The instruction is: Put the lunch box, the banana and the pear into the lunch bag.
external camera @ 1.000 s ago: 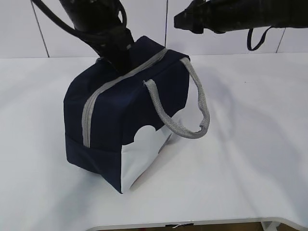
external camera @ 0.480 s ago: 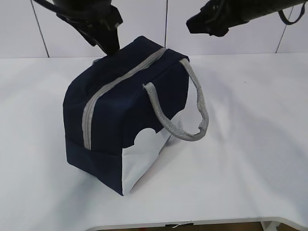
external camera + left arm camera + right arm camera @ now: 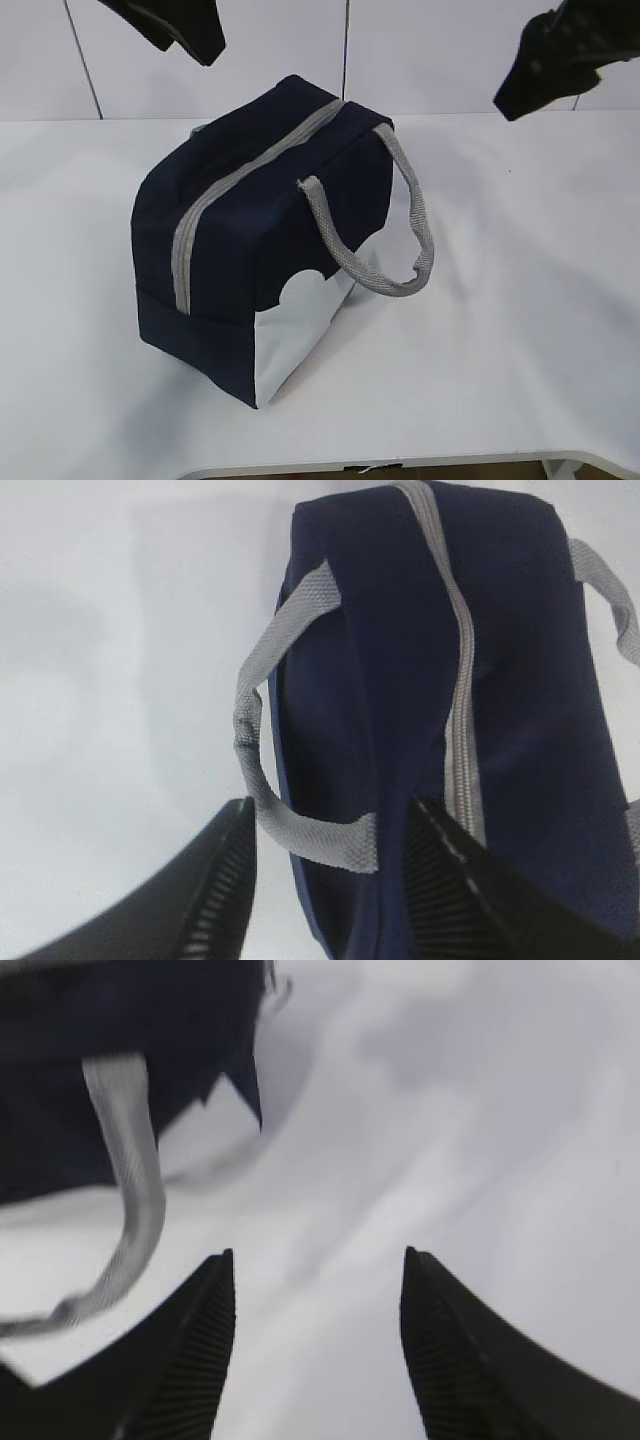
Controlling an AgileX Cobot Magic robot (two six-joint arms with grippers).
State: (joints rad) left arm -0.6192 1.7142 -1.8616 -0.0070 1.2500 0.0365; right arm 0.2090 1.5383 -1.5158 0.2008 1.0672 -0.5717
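The navy lunch bag stands on the white table with its grey zipper drawn shut along the top and a grey handle hanging at its right side. It also shows in the left wrist view and the right wrist view. My left gripper is open and empty, raised above the bag's far end; in the exterior view it is at the top left. My right gripper is open and empty over bare table, seen at the upper right in the exterior view. The lunch box, banana and pear are out of view.
The white table spreads around the bag. A white panelled wall runs behind it. The table's front edge shows at the bottom.
My left gripper has lifted off the bag's top and moved up and left. My right gripper has swung away to the right. The bag has stayed in place.
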